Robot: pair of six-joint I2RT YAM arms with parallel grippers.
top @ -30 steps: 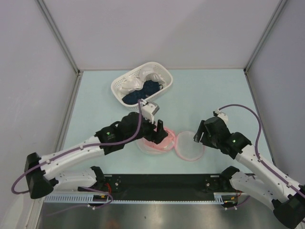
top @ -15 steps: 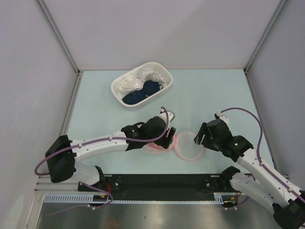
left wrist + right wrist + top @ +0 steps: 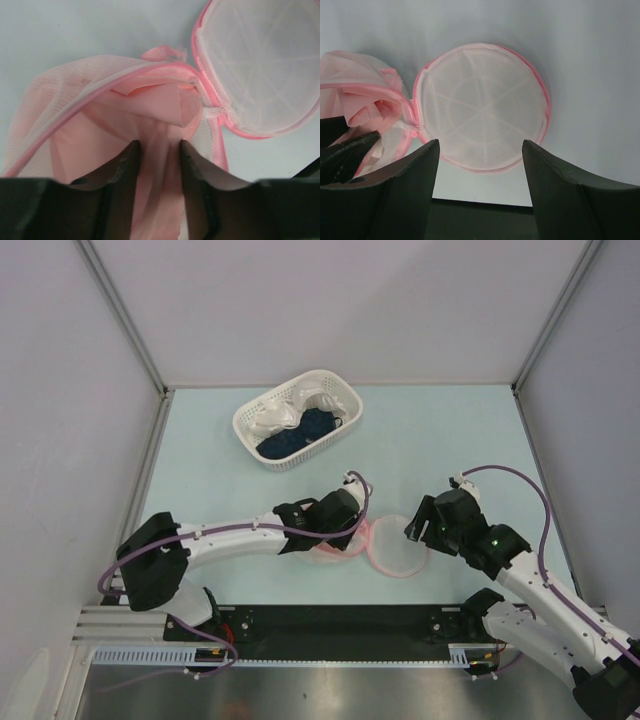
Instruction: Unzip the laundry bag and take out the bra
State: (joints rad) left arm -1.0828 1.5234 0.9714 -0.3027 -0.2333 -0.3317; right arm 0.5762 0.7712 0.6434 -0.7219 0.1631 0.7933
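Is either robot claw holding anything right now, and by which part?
The left gripper is still closing on a fold of the bra inside the laundry bag and doesn't hold it yet; the right gripper holds nothing.

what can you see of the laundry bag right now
The laundry bag is a round clamshell of translucent white mesh edged with pink zip, lying unzipped and open on the table. Its right half lies flat and empty, showing spoke-like ribs. The left half, joined at one edge, is slumped and holds the pink bra. The left gripper reaches inside it, fingers closing on a fold of the bra.
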